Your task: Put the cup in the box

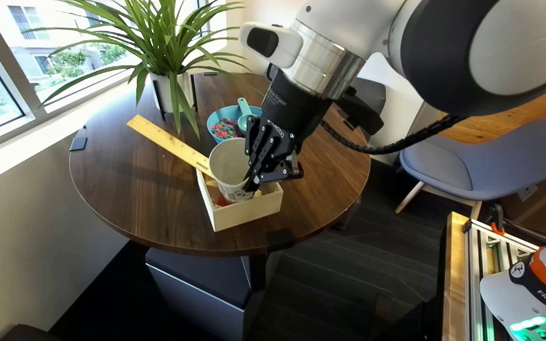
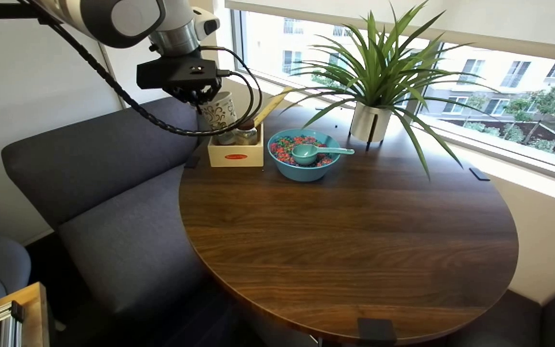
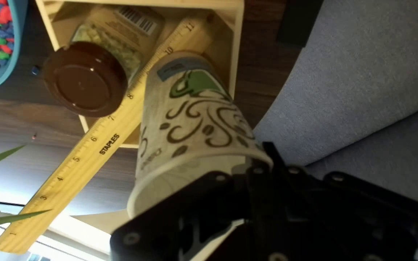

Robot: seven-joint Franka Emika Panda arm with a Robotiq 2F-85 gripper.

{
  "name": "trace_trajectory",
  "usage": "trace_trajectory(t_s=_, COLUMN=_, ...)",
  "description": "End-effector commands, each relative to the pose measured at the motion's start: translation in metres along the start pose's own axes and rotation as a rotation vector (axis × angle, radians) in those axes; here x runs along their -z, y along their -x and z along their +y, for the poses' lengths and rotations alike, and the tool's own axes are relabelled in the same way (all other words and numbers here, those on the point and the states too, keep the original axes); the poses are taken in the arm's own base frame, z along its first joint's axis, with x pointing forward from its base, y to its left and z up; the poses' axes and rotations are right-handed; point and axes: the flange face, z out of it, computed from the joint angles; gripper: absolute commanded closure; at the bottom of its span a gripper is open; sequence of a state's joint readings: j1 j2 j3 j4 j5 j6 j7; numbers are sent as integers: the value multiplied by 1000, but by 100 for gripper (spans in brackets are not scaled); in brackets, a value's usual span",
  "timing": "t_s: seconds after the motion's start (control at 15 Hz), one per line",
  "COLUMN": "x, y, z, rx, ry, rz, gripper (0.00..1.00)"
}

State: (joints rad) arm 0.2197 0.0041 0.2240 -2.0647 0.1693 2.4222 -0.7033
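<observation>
The white cup (image 1: 229, 161) with green and brown print is tilted, its open mouth toward my gripper. It also shows in an exterior view (image 2: 218, 112) and in the wrist view (image 3: 194, 119). My gripper (image 1: 252, 182) is shut on the cup's wall at the rim, one finger inside and one outside, as the wrist view (image 3: 261, 157) shows. The pale wooden box (image 1: 249, 212) also shows in an exterior view (image 2: 253, 160) and in the wrist view (image 3: 237, 47). The cup's lower end is within the box's outline; whether it touches the floor is hidden.
A wooden ruler (image 1: 168, 144) lies across the box and sticks out past its wall. A brown-lidded jar (image 3: 85, 79) stands in the box beside the cup. A blue bowl (image 2: 301, 172) with a scoop (image 2: 305, 154) and a potted plant (image 2: 369, 123) stand nearby.
</observation>
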Motion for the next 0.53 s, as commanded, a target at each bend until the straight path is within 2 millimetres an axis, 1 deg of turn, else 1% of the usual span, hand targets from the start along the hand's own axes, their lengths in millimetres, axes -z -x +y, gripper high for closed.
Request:
trace_trajectory(t_s=0.0, x=-17, y=9, z=-1, rx=-83, ry=-59, rz=-56, gripper=69)
trace_trajectory(t_s=0.07, x=-18, y=11, z=-1, rx=-94, ry=-70, rz=-71, gripper=64)
trace_trajectory(t_s=0.13, x=-20, y=12, z=-1, rx=-103, ry=-81, rz=-79, gripper=55)
trace_trajectory(t_s=0.27, x=-23, y=11, z=-1, rx=-113, ry=-100, rz=-89, gripper=42)
trace_trajectory(t_s=0.47, x=-21, y=7, z=-1, rx=-124, ry=-115, rz=-79, gripper=18)
